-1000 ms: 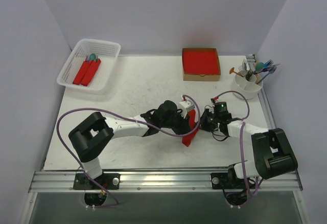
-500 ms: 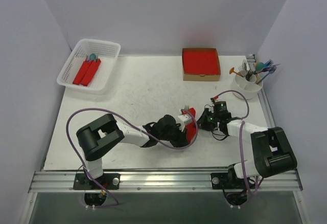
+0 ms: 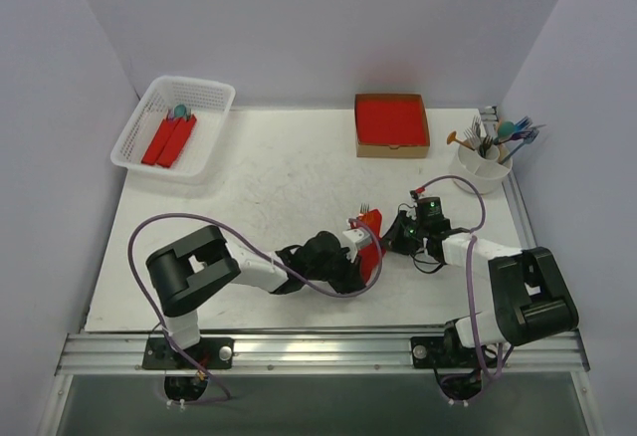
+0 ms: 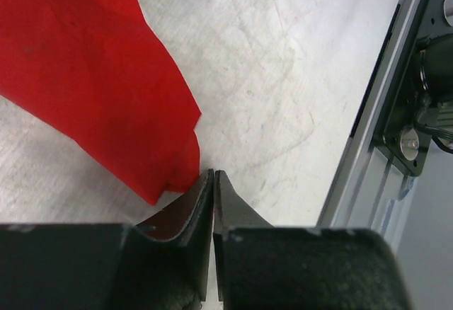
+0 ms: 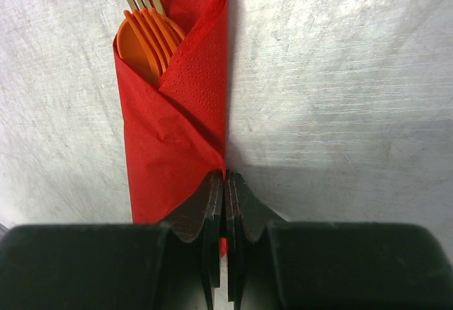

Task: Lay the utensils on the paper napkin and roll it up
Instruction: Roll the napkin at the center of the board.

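Observation:
The paper napkin (image 3: pixel 371 242) lies on the table as a slim red wrap between my two grippers. In the right wrist view the paper napkin (image 5: pixel 173 133) is folded around the utensils: an orange fork (image 5: pixel 152 37) over an orange spoon, with silver tines poking out of the top. My right gripper (image 5: pixel 226 177) is shut with the wrap's right edge pinched between its tips; it also shows in the top view (image 3: pixel 387 240). My left gripper (image 4: pixel 214 175) is shut and holds nothing, its tip touching the lower corner of the napkin (image 4: pixel 85 76). It lies low by the wrap's near end in the top view (image 3: pixel 360 273).
A cardboard box (image 3: pixel 391 147) with a thick red stack stands at the back. A white cup (image 3: pixel 478 169) of spare utensils stands at the back right. A white basket (image 3: pixel 134 147) with red rolls is at the back left. The metal rail (image 4: pixel 375 112) runs along the near edge.
The napkin, which hung loose from my left gripper a second ago, now lies folded around the utensils. My left arm has pulled back and low; the right gripper has stayed shut on the wrap.

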You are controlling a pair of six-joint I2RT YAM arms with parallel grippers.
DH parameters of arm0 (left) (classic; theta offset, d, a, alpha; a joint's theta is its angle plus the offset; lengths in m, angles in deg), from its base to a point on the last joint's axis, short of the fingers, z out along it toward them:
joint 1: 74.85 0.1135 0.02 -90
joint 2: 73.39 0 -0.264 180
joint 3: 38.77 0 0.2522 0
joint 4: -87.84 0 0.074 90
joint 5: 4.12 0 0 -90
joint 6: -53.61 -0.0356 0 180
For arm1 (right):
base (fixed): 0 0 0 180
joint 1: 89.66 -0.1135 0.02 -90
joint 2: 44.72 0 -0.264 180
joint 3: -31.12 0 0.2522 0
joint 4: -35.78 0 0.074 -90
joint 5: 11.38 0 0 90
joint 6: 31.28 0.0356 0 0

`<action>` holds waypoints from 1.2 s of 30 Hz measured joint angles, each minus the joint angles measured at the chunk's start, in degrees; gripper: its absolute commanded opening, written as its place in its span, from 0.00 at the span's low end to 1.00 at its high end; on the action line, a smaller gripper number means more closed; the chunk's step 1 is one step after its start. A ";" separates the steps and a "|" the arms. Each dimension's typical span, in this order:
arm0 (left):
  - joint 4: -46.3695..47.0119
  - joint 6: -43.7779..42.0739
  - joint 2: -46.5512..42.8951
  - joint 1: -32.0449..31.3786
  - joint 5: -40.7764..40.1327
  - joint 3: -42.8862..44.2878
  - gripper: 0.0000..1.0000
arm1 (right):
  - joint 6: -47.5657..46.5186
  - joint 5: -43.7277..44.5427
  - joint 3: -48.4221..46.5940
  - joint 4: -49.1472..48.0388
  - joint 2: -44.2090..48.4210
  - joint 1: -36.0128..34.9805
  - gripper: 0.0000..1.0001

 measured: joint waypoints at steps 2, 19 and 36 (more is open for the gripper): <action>-2.45 -0.28 -1.92 -0.31 -0.48 0.00 0.14 | 0.00 0.02 -0.04 0.09 0.00 0.00 0.00; -8.20 -3.65 -3.10 2.91 -1.01 8.26 0.18 | -0.02 0.17 -0.13 0.22 0.00 -0.04 0.00; 2.27 -1.68 1.51 1.60 -2.60 1.68 0.13 | -0.02 0.04 -0.39 0.28 -0.37 -0.04 0.00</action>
